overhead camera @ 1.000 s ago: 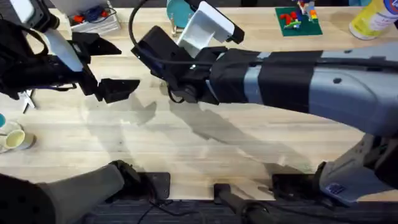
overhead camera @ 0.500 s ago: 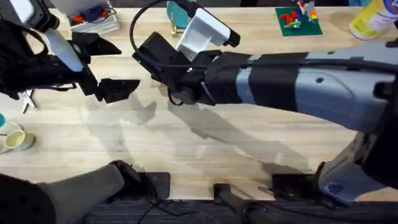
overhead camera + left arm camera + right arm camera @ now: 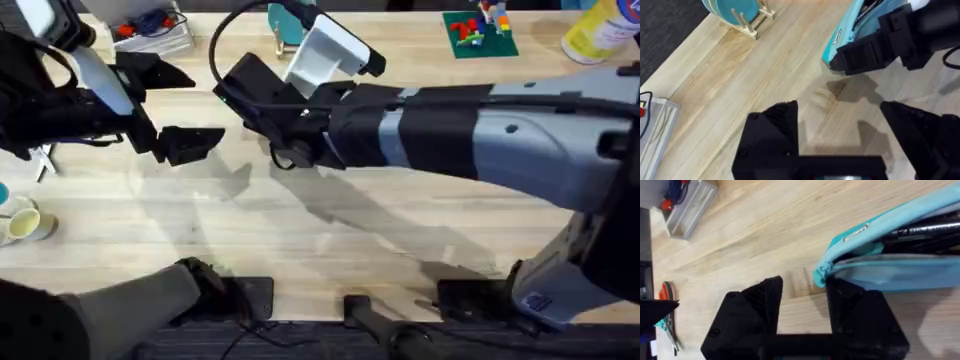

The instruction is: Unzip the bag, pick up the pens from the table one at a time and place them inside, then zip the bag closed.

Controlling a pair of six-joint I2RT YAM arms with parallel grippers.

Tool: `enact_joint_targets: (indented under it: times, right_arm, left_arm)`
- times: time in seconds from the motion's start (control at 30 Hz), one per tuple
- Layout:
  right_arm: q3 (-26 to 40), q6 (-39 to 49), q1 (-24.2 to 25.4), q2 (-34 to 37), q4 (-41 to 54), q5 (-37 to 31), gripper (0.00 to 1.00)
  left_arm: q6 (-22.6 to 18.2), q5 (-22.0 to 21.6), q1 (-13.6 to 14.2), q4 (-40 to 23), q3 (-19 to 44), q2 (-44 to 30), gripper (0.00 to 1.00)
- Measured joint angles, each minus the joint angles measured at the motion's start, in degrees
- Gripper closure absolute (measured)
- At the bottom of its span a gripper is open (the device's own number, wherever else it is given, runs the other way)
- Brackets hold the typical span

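The light blue bag (image 3: 900, 265) lies on the wooden table (image 3: 350, 240) with its zipper open, and a black pen (image 3: 925, 230) rests inside it. My right gripper (image 3: 804, 282) is at the bag's closed zipper end, fingers a narrow gap apart, the bag's tip against one fingertip. In the overhead view the right arm reaches across and covers the bag. My left gripper (image 3: 837, 107) hovers open over bare wood a short way from the bag (image 3: 850, 25), with the right gripper (image 3: 840, 60) between them. From overhead, the left gripper (image 3: 185, 105) is left of the right one.
A round teal object on a wooden stand (image 3: 285, 20) stands behind the bag. A grey tray (image 3: 690, 205) and scissors (image 3: 40, 160) lie at the far left, a cup near the left edge. Toy bricks (image 3: 478, 35) and a yellow bottle (image 3: 600, 30) sit at the back right.
The right arm has lowered a little over the bag. The left arm has stayed still.
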State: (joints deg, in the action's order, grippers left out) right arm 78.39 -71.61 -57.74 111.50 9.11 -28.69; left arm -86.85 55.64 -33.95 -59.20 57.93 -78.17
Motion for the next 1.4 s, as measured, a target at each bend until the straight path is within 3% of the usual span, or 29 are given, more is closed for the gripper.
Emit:
enact_joint_targets:
  times: [0.13, 0.37, 0.5, 0.57, 1.17, 1.4]
  right_arm:
    - [0.00, 0.00, 0.17, 0.00, 0.00, 0.00, 0.518]
    - [0.00, -0.02, 0.53, 0.00, 0.84, 0.04, 0.662]
    - [0.00, -0.19, 0.67, 0.00, 2.24, 0.01, 0.902]
    - [0.00, -0.22, 0.83, 0.00, 2.40, 0.04, 0.965]
    - [0.00, -0.22, 0.92, -0.16, 2.33, 0.22, 0.971]
    - [0.00, -0.02, 1.57, -5.33, 2.33, 0.22, 0.971]
  left_arm:
    - [0.00, 0.00, 0.00, 0.00, 0.00, 0.00, 0.008]
    - [0.00, 0.00, 0.00, 0.00, 0.00, 0.00, 0.008]
    - [0.00, 0.00, 0.00, 0.00, 0.00, 0.01, 0.008]
    - [0.00, 0.00, 0.00, 0.00, 0.00, 0.00, 0.008]
    - [0.00, 0.01, 0.00, 0.00, 0.00, 0.02, 0.007]
    - [0.00, 0.00, 0.00, 0.00, 0.00, 0.00, 0.008]
